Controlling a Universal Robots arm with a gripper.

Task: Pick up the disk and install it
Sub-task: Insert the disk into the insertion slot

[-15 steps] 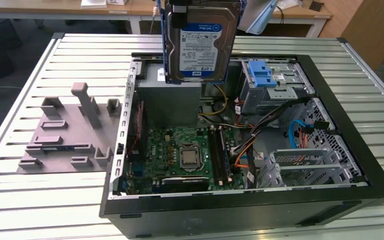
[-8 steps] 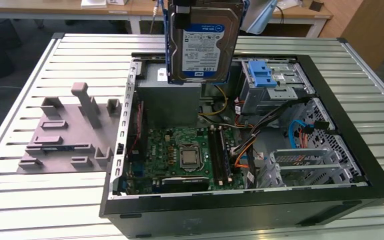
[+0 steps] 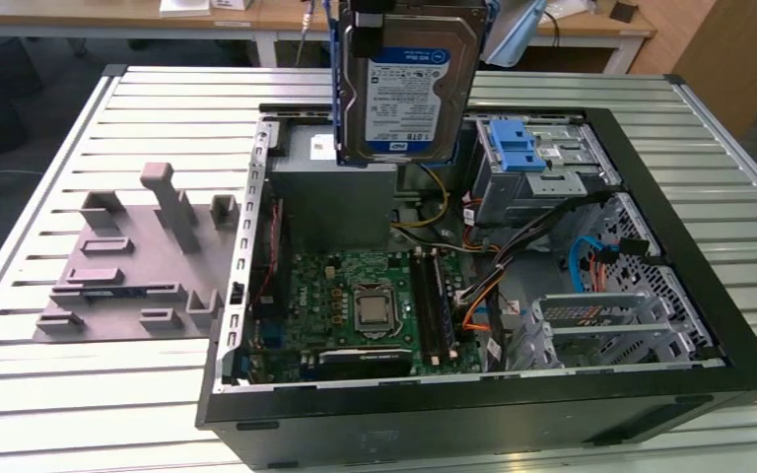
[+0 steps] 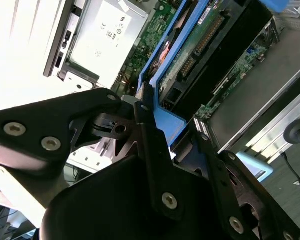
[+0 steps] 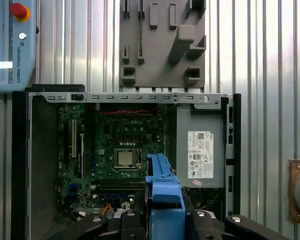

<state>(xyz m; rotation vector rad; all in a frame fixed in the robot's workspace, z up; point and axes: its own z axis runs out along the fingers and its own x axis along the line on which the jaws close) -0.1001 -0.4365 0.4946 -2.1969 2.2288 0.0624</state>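
The gripper (image 4: pixel 167 125) clamps the disk (image 3: pixel 405 84) by its blue frame, upright over the open computer case (image 3: pixel 484 414). In the exterior view, the grey box (image 3: pixel 332 202) lies below it, the blue-latched cage (image 3: pixel 536 163) at the box's 3 o'clock, a grey fixture (image 3: pixel 129 286) beyond at 9 o'clock.

The computer case (image 3: pixel 484 414) lies open on the table (image 3: pixel 115 394). Just beside it, on the exterior view's left, a holder plate (image 3: pixel 129 266) rests on the table. In the case, the circuit board (image 3: pixel 352 296) lies flat on the bottom. Behind it in the exterior view stands the metal box (image 3: pixel 332 207), and the cage (image 3: pixel 550 177) sits on the exterior view's right of that box. The disk (image 3: pixel 412 84) hangs upright above the box, held between the fingers of the gripper (image 4: pixel 165 117).
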